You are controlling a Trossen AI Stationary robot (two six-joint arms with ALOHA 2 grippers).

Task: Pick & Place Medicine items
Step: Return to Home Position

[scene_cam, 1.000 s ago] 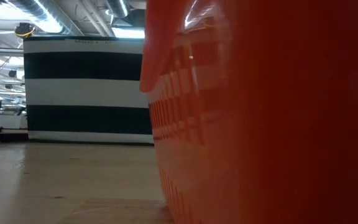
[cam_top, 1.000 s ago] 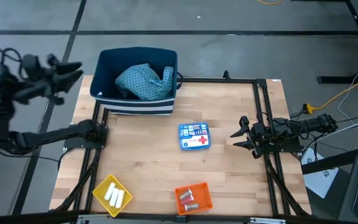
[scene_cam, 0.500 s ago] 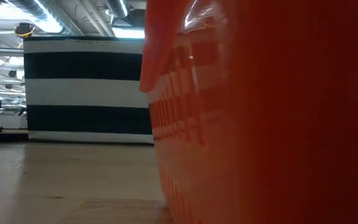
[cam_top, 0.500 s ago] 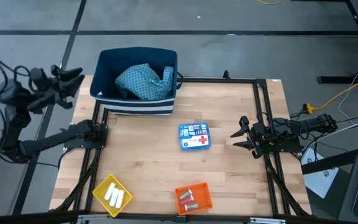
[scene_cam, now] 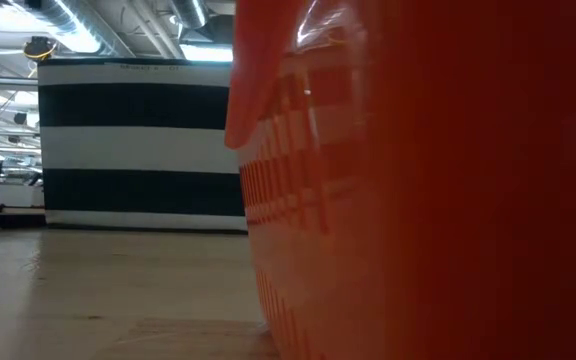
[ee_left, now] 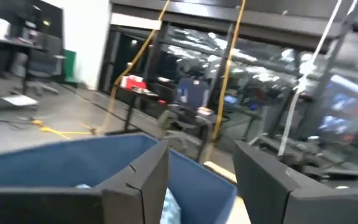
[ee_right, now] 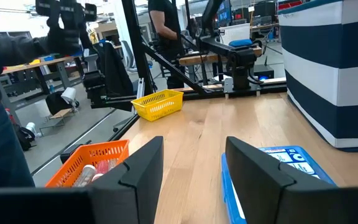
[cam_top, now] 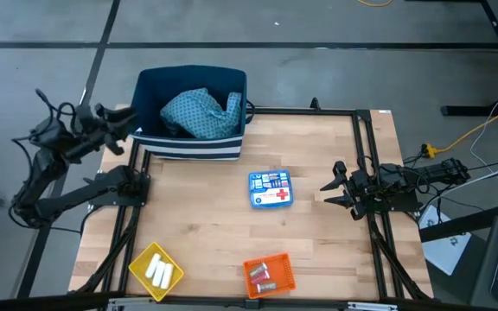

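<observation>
High view: the L arm reaches in from off the table's left side. The left gripper hangs over the far-left corner of the light wooden table, just beside the left wall of the dark blue fabric bin w/ white-striped sides. Left wrist view shows its fingers spread w/ nothing between them and the bin rim close below. The right gripper waits at the right edge, likewise spread and empty. It points at the flat blue-and-white box w/ a red cross, which lies on bare wood about mid-table, in no tray.

A teal patterned cloth is heaped in the bin. Small white cylinders lie in the square yellow lattice tray, near left. Tiny pieces, too small to sort by colour, sit in the square orange lattice tray, near centre.

Risks, as I judge them:
- The L arm has little room beside the bin. If it folds toward its rest pose w/o first lifting clear, a finger or the wrist may clip the soft rim and shove or tip the bin.
- The cloth lies below the rim, but tipping the bin could spill it.
- The box lies straight ahead of the R fingers, so any forward creep would push it across the wood.
- The box is unplaced, so parking both arms now may leave the job short.
</observation>
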